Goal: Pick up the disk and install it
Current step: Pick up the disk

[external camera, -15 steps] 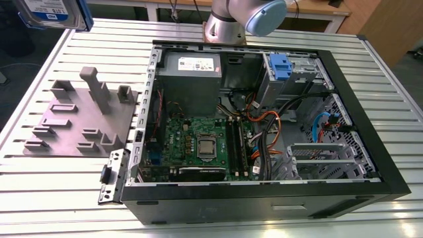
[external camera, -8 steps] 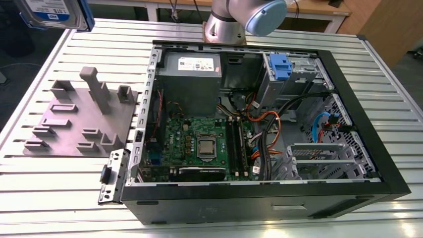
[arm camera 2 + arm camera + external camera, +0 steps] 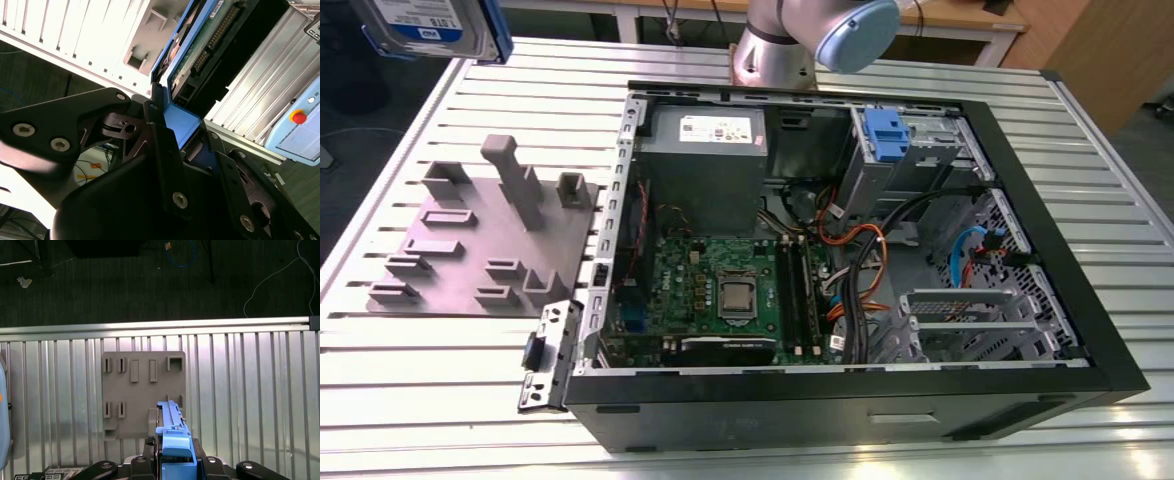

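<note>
Blue-railed disk (image 3: pixel 427 25) clamped edge-on in end effector (image 3: pixel 173 462), clear above grey fixture (image 3: pixel 142 390).

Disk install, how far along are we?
Pick-up looks done: the disk hangs in the air at the exterior view's top left, off the table. In hand: the gripper is clamped on its blue rail, above the grey holder. Left: the disk is not yet in the open computer case.
</note>
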`<state>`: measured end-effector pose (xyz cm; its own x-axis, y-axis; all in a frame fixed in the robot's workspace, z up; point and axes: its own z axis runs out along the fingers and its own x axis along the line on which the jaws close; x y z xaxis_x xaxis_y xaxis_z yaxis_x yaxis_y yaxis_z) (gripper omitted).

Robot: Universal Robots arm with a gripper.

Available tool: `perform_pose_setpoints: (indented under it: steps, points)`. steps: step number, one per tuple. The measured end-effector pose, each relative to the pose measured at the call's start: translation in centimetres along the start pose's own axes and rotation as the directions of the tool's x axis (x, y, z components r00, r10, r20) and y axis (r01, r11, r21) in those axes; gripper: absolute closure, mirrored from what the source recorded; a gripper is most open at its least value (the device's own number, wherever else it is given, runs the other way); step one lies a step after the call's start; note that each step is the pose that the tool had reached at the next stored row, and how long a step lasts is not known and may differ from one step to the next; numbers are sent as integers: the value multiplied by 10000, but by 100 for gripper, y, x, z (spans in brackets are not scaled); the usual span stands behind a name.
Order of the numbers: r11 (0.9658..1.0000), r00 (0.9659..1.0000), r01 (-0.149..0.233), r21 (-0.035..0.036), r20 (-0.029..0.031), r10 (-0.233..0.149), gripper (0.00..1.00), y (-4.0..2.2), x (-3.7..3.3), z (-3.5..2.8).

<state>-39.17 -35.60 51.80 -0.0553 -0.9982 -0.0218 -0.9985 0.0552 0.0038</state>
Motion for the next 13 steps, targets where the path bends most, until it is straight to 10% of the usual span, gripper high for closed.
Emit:
perform_pose_setpoints:
  steps: [13]
  points:
    - [10000,10000,0,-1,-1,0,64,-49,-3,-1]
